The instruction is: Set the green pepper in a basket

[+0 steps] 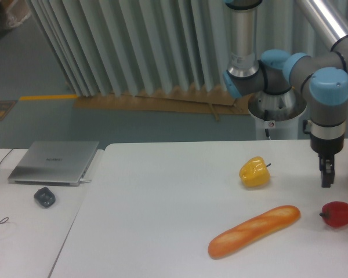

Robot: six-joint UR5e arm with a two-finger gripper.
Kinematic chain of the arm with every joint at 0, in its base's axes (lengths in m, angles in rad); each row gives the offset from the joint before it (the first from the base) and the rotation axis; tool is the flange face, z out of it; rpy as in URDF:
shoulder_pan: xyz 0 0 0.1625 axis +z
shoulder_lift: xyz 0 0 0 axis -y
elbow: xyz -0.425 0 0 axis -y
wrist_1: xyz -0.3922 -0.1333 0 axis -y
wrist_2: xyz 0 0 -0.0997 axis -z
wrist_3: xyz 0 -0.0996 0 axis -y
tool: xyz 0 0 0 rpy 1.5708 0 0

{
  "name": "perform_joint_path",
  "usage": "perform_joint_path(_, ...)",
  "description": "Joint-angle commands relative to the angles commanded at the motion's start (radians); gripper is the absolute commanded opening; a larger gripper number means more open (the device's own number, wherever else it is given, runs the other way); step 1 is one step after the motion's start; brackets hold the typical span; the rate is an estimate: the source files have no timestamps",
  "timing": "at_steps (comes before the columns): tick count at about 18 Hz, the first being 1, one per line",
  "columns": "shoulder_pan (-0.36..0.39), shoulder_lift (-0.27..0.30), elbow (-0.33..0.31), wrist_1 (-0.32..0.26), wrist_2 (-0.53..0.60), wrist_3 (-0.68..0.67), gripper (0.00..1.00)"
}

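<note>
On the smooth white desk (162,202) lie one glossy yellow pepper (254,172), one glossy red pepper (338,214) and one long golden baguette (254,231). No green pepper or basket shows; the dark tool (326,174) hangs above the red pepper, its fingers together.

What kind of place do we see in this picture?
Probably a robotics lab or test room: a grey-and-blue robot arm stands at a white table with plastic toy food, such as a long bread loaf, beside a closed silver laptop.

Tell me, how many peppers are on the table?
2: a yellow pepper mid-table and a red pepper near the right edge. No green one shows; more may lie outside the picture.
</note>
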Motion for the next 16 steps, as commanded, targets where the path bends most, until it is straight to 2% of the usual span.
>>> perform_joint_path(3, 0.054, 0.000, 0.021, -0.002, -0.003, 0.087, 0.61)
perform_joint_path(9, 0.117, 0.002, 0.048, -0.002, -0.008, 0.140, 0.61)
perform_joint_path(16, 0.219, -0.017, 0.103, -0.002, -0.028, 0.281, 0.60)
